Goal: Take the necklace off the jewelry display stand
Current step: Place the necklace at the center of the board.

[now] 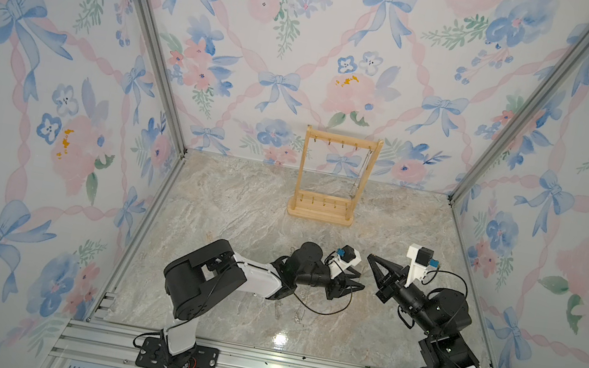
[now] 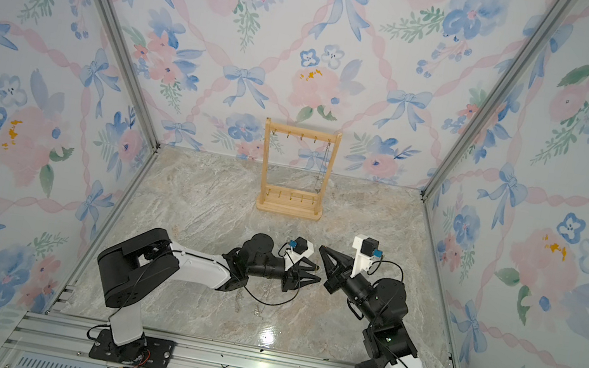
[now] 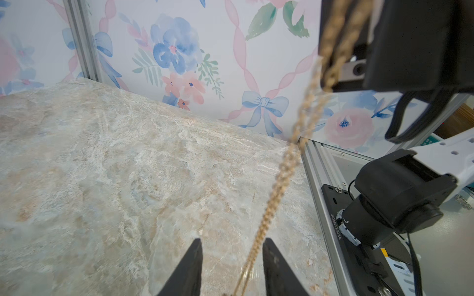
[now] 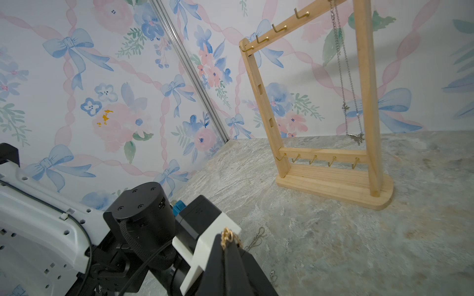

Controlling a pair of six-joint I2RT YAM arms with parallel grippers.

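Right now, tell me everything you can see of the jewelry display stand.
The jewelry display stand is a pale wooden rectangular frame: two uprights on a base, a top bar and a low rail, both with brass hooks. It stands upright on the marbled tabletop near the back wall. A silver necklace hangs from the top bar beside one upright; nothing else touches it.

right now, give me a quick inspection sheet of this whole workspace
surface: marble-look table, glare patch near the front edge
job's things: wooden stand upright at the back; silver necklace hanging from its top bar; gold chain off the stand
clutter: loose silver chains lying on the table
grippers: right gripper jaws shut on the gold chain; left gripper jaws open around it
cables: black cable looping below the left wrist
surroundings: floral wallpaper walls; metal rails in front
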